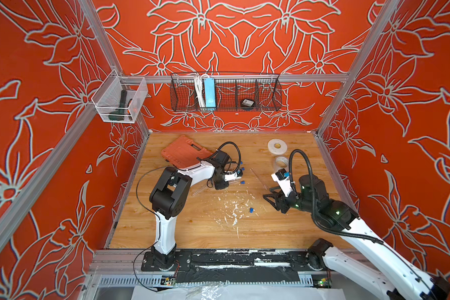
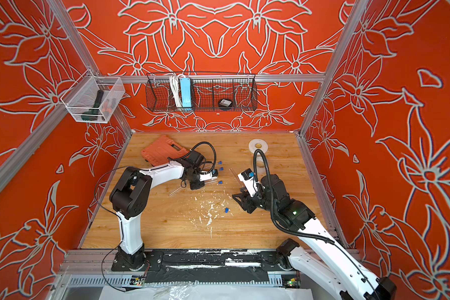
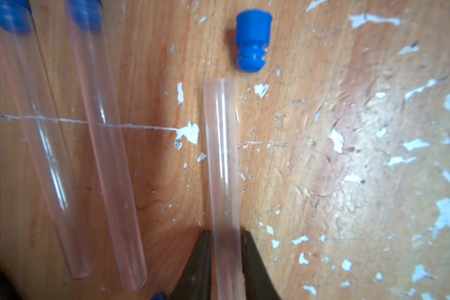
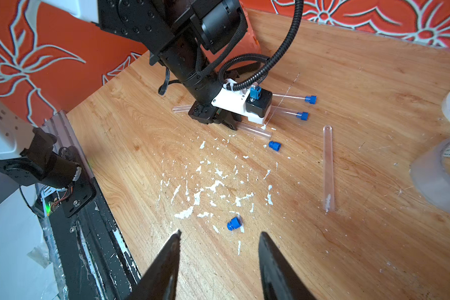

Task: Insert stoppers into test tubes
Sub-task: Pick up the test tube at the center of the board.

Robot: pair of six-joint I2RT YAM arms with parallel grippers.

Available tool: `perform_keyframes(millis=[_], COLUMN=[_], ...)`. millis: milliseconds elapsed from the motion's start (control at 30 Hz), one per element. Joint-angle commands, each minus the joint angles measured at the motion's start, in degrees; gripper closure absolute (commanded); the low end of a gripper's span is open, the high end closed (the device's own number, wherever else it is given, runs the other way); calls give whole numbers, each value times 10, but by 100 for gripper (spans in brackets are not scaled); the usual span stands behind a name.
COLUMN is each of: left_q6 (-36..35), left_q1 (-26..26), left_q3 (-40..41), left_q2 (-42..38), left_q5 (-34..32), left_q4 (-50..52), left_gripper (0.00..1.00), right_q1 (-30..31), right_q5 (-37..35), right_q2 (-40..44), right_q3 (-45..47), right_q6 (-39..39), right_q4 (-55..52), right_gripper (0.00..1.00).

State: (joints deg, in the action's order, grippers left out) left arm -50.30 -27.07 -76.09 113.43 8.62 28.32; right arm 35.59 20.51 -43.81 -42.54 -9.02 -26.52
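Firmly, left tool [image 3: 226, 233] grips tube [image 3: 220, 155] (stopper [image 3: 252, 41] near mouth).

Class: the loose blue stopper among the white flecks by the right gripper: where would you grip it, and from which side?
Probably across the wide head of the stopper, coming down from above: it lies on its side, and the narrow plug end must stay free for insertion.

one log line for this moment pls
left gripper: shut on uncapped test tube | right gripper: open, empty | loose stopper: beyond tube mouth, apart
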Motion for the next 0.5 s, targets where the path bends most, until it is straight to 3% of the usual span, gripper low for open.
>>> perform_keyframes(millis=[0,233,467], left_q6=[4,15,28], left_q1=[-3,-3,-4], left_q3=[0,30,130], left_q2=[18,-29,-146], left_q5=[-6,10,44], left_q4=[39,10,-75], left_gripper=[88,94,99], right_q1=[-3,-3,-3], right_q5=[5,-25,-68], right_q2=[5,9,18], right_q3=[5,1,4], right_q6=[-5,-11,-29], right_q4=[9,-1,-2], right_gripper=[51,51,52])
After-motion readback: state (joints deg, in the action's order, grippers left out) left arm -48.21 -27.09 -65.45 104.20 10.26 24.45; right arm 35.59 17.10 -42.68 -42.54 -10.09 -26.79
